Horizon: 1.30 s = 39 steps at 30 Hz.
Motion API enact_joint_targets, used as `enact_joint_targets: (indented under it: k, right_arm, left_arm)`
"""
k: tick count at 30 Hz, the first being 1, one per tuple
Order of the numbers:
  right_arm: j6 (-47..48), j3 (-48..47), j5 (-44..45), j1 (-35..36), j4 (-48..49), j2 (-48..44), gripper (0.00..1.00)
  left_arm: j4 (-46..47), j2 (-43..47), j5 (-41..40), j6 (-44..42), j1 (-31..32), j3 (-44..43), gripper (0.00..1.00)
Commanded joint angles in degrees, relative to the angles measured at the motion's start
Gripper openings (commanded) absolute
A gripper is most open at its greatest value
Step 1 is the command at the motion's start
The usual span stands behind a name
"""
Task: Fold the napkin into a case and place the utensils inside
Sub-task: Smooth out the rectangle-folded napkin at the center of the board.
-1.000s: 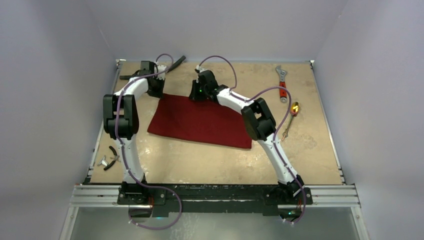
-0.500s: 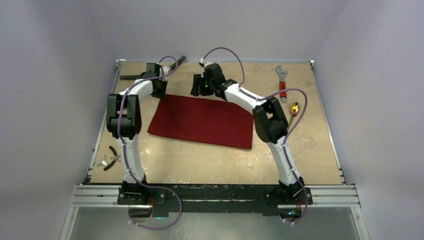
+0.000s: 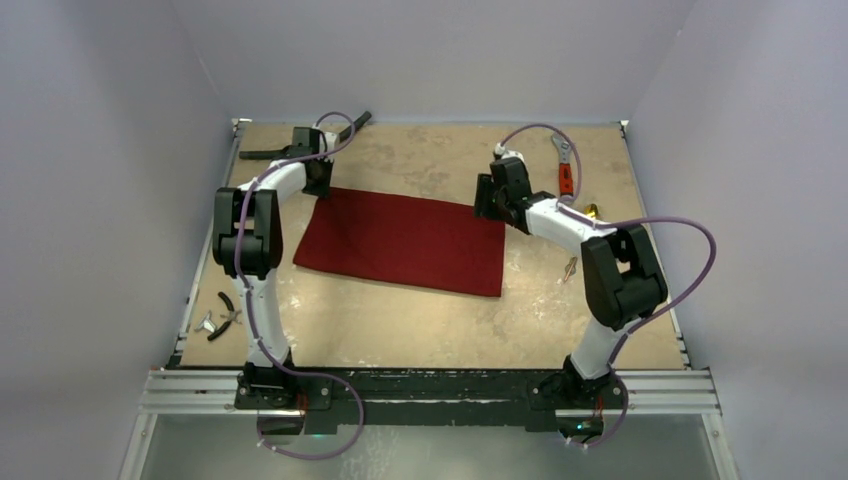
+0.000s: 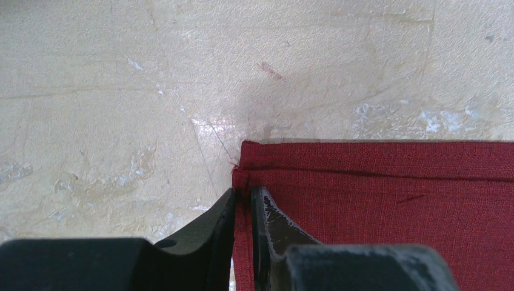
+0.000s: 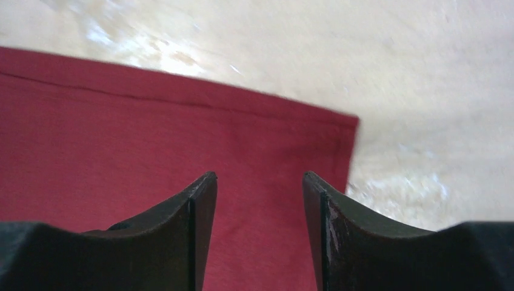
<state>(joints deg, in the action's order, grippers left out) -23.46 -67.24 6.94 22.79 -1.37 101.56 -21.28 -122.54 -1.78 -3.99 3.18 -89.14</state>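
- Napkin (image 3: 405,240) is laid flat at centre; utensils (image 3: 591,210) are seen at its 3 o'clock.
- Left gripper (image 4: 242,189): fingers narrow astride the 10 o'clock corner; hold cannot be told.
- Right gripper (image 5: 257,179): fingers wide above the 2 o'clock corner; the hem is best pinched squarely.

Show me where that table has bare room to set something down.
Bare: the near strip between the napkin and the arm bases, and the far strip beyond it. Crowded: the right side, with the wrench and utensils.

Both arms far forward — left claw (image 4: 244,193), jaws nearly together; right claw (image 5: 259,179), jaws wide apart
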Motion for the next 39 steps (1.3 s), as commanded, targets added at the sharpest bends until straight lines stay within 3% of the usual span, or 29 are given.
enact_joint_targets:
  k: [1, 10, 20, 27, 33, 39]
  right_arm:
    - [-1.0, 5.3, 7.6, -0.1, 0.4, -3.6, 0.55]
    - [-1.4, 4.8, 7.6, -1.9, 0.8, 1.1, 0.44]
    - [-1.2, 3.3, 7.1, -2.5, 1.1, 4.1, 0.4]
    - [-1.6, 2.4, 6.5, -2.5, 1.1, 5.0, 0.23]
    - [-1.8, 2.8, 7.9, -2.5, 1.1, 4.0, 0.0]
    - [-1.7, 3.3, 11.1, -2.6, 1.1, 3.1, 0.0]
  left_arm:
    - [0.4, 0.8, -0.5, 1.0, -0.2, 0.5, 0.15]
    - [0.4, 0.8, 0.4, 1.0, -0.1, 0.3, 0.15]
    - [0.2, 0.9, 0.9, 0.8, -0.2, 0.1, 0.14]
    - [0.0, 0.8, 1.3, 0.6, -0.1, 0.0, 0.14]
    - [0.0, 0.8, 1.3, 0.3, -0.1, -0.2, 0.14]
    - [-0.1, 0.8, 1.2, 0.2, -0.1, -0.4, 0.14]
